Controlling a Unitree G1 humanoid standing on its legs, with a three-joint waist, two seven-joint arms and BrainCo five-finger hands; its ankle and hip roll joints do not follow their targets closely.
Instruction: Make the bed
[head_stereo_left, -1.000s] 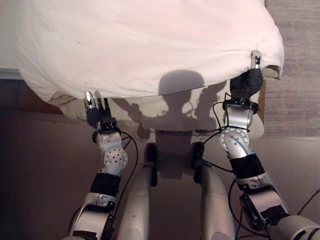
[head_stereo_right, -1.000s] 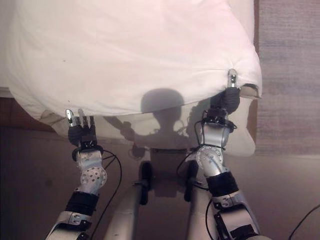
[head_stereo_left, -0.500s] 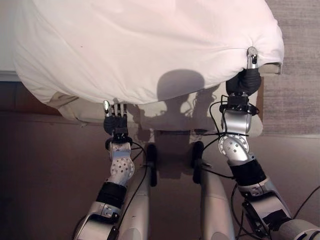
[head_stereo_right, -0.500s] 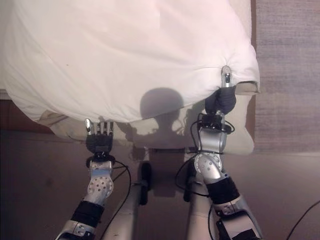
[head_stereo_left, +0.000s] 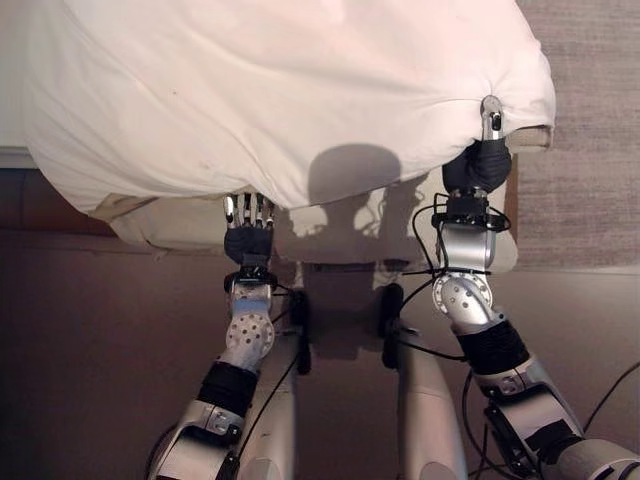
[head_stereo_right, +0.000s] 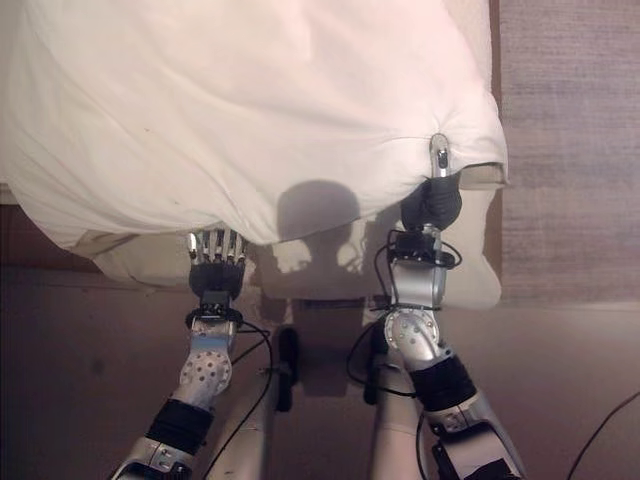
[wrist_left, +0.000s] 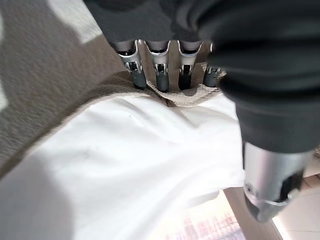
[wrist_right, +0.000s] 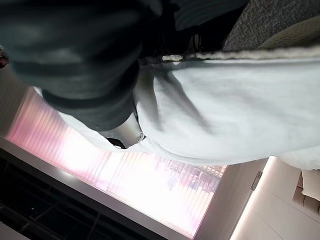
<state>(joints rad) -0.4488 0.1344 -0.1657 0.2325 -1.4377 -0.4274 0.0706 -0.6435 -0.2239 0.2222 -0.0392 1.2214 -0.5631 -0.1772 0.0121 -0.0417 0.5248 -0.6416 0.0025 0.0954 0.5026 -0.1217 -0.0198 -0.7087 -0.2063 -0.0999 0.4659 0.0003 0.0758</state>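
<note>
A puffy white duvet (head_stereo_left: 280, 90) bulges over the foot of the bed. My right hand (head_stereo_left: 480, 165) is shut on its near right corner, thumb pressed onto the cloth (wrist_right: 225, 110). My left hand (head_stereo_left: 247, 240) is open just under the duvet's sagging lower edge, left of the middle. Its straight fingers (wrist_left: 160, 75) touch the beige textured cover (wrist_left: 60, 90) where that cover meets the white duvet (wrist_left: 150, 165). The beige cover (head_stereo_left: 170, 225) hangs below the duvet along the bed's foot.
A grey rug (head_stereo_left: 590, 120) lies to the right of the bed. Brown floor (head_stereo_left: 100, 330) runs along the bed's foot. A dark strip of the bed frame (head_stereo_left: 35, 195) shows at the left.
My left hand has moved right, along the duvet's lower edge toward its middle. The duvet's left side has sagged lower. My right hand keeps its hold and has shifted slightly up.
</note>
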